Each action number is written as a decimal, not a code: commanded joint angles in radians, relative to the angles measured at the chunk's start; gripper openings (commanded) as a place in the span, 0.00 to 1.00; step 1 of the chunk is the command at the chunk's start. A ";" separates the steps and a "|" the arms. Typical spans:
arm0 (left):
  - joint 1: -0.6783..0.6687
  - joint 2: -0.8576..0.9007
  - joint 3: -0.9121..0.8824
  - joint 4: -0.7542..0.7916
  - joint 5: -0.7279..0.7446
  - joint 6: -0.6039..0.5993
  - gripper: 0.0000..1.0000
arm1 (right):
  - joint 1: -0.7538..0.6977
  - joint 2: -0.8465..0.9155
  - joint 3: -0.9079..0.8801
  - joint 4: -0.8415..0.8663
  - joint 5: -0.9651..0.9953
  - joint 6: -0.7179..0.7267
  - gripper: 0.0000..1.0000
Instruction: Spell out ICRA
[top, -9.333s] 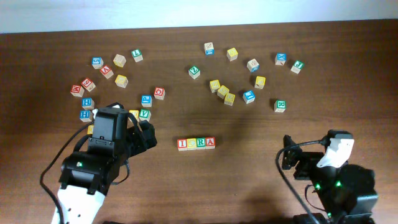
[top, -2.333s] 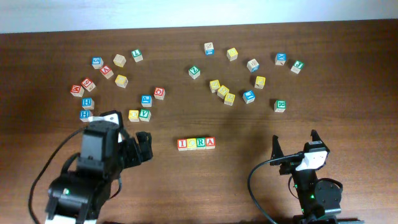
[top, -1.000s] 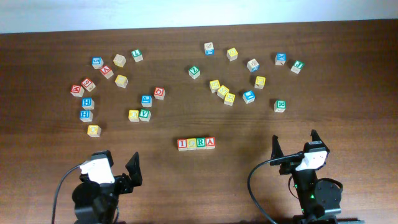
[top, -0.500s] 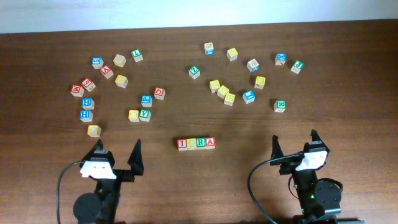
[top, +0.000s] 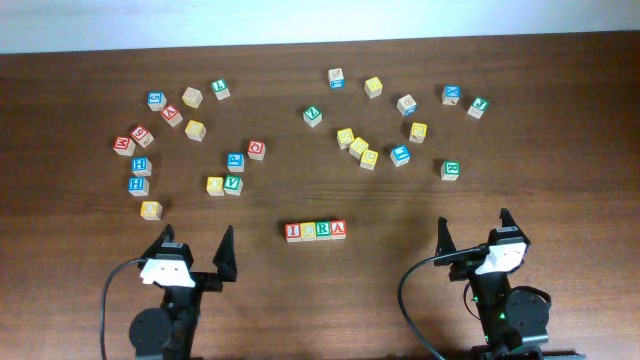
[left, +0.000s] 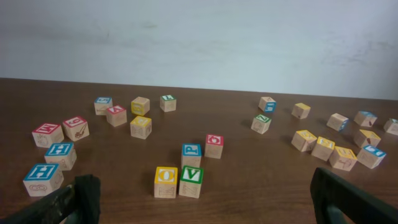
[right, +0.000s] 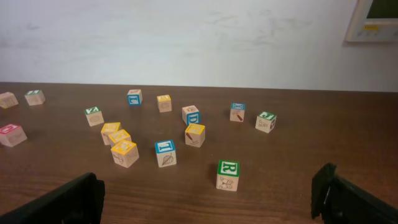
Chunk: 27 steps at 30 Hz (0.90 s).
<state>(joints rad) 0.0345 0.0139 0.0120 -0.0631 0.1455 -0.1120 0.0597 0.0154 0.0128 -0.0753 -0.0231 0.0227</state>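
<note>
**Grippers.** The left gripper sits at the lower left of the overhead frame. Its jaws are spread fully apart with nothing between them. The right gripper sits at the lower right in the same released state and is also empty. Both point toward the top of the frame.

**Task cubes.** The four letter cubes lie on the counter at lower centre, between the two grippers and about level with their fingertips.
- From left to right they are the red I cube, the yellow C cube, the green R cube and the red A cube.
- They stand side by side in one row, each touching the next, and read ICRA.
- The row is clear of both grippers. It lies nearer the left gripper's inner finger than the right gripper's.

**Other cubes.**
- A lone yellow cube lies just above the left gripper's outer finger.
- A yellow and green pair lies above that gripper, with the left scatter further toward the upper left.
- Above the right gripper stands a loose green cube, which appears at lower centre in the right wrist view.
- The right scatter lies beyond it, mostly toward the upper left.
</note>
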 joint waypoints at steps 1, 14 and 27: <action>-0.004 -0.009 -0.004 -0.010 -0.046 0.012 0.99 | 0.006 -0.012 -0.007 -0.004 0.011 0.000 0.98; -0.008 -0.009 -0.004 -0.021 -0.147 0.068 0.99 | 0.006 -0.012 -0.007 -0.004 0.011 0.000 0.98; -0.008 -0.009 -0.004 -0.021 -0.194 0.058 0.99 | 0.006 -0.012 -0.007 -0.004 0.011 0.000 0.98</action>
<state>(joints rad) 0.0299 0.0139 0.0120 -0.0784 -0.0345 -0.0486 0.0597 0.0154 0.0124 -0.0753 -0.0231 0.0227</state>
